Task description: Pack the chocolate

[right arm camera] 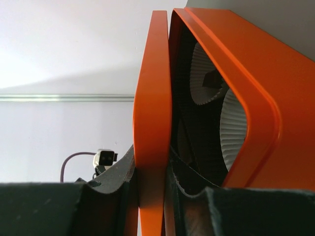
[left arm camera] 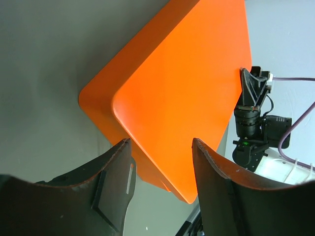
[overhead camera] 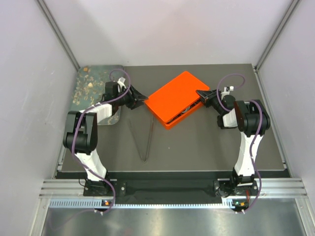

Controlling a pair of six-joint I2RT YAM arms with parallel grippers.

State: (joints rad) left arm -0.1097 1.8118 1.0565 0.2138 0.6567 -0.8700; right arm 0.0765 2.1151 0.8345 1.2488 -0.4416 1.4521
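Pale lilac walls (overhead camera: 162, 29) around a dark grey table (overhead camera: 197, 147)

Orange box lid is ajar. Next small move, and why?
Probably lower the right gripper to seat the lid on the box base: its jaws pinch the lid edge, a gap shows paper cups inside, and the left gripper sits open at the opposite corner.

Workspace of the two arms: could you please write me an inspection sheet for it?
Surface: dark grey table, flat.
Job's things: orange box, its lid ajar; white paper cups inside, one with dark chocolate; speckled tray.
Clutter: metal tongs before the box.
Grippers: left gripper open at box corner; right gripper shut on lid edge.
Cables: purple cables along both arms.
Surroundings: white walls.
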